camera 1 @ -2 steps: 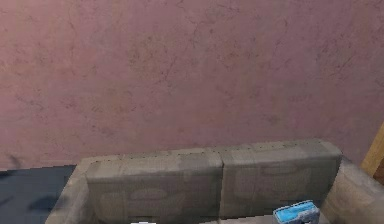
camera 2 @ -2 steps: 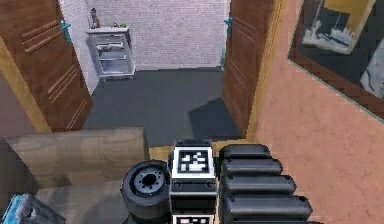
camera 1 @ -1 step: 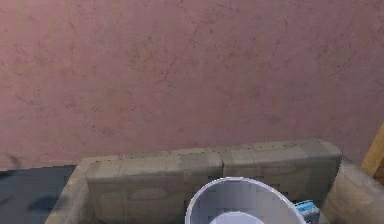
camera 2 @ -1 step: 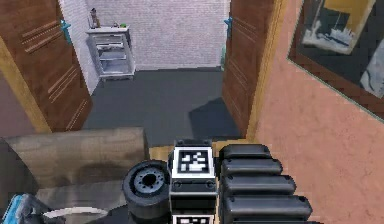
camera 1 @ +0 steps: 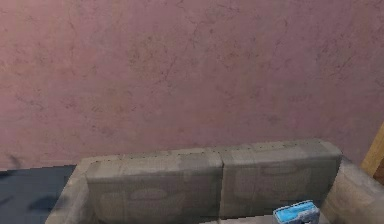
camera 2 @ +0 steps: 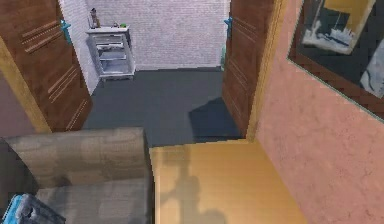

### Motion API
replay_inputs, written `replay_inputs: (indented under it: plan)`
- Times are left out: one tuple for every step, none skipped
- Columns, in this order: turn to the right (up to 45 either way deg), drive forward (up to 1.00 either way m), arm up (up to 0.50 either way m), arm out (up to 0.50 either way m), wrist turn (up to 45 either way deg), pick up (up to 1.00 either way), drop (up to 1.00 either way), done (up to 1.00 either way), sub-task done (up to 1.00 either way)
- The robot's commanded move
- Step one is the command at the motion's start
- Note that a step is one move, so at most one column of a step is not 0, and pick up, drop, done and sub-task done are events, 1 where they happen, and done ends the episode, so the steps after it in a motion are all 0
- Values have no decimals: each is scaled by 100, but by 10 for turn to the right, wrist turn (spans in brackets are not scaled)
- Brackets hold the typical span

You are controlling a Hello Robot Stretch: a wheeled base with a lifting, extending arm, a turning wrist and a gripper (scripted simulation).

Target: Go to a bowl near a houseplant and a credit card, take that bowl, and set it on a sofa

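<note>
The sofa (camera 1: 200,185) sits near, just ahead, with a blue box (camera 1: 297,212) on its seat at right and bare wooden floor just beside its end. I cannot tell the fingers' state or where the bowl is. A careless set-down might land on the box. Farther off stand an open wooden door (camera 2: 45,60) and a metal shelf (camera 2: 110,50).

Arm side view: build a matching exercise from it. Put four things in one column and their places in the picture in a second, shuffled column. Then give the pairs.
Things
1. white shelf unit
2. framed picture
3. yellow floor
4. sofa

Places in the arm side view
A. bottom left corner
B. top right, on the pink wall
C. top left, against the white brick wall
D. bottom middle, beside the sofa

Pairs: 1-C, 2-B, 3-D, 4-A
</note>
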Motion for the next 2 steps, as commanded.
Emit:
replay_inputs:
  plan:
    - [0, 0, -32, 0, 0, 0, 0, 0, 0]
    - [0, 0, 0, 0, 0, 0, 100, 0, 0]
